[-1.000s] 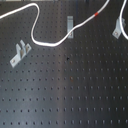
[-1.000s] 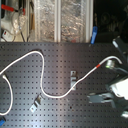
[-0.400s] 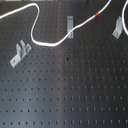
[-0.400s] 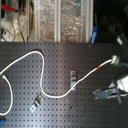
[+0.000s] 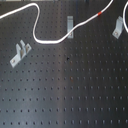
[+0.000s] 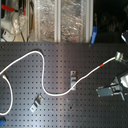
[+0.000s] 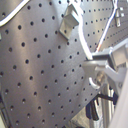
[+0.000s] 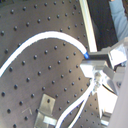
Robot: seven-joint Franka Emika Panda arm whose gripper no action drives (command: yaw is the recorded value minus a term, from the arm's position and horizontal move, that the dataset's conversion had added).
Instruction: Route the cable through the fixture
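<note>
The white cable [image 5: 50, 42] snakes over the black pegboard [image 5: 65, 90]. Its red band [image 5: 100, 13] lies between the middle bracket [image 5: 70, 23] and the right bracket [image 5: 118, 26]. The cable crosses the middle bracket's lower end; whether it sits in the slot I cannot tell. In the second exterior view the cable [image 6: 50, 92] ends at the right bracket [image 6: 119, 56]. My gripper [image 6: 103, 92] is at the second exterior view's right, at the cable, seemingly holding it between its fingers. Both wrist views show the fingers [image 7: 100, 64] [image 8: 98, 67] close to the cable [image 8: 45, 37].
A third grey bracket [image 5: 20, 52] stands at the first exterior view's left, away from the cable. Beyond the board's far edge in the second exterior view are foil-wrapped panels [image 6: 60, 20] and clutter. A bracket [image 7: 70, 22] shows near the cable in the first wrist view.
In the second exterior view the gripper has drifted right and slightly up. The cable has shifted a little toward the right bracket; the brackets have stayed in place.
</note>
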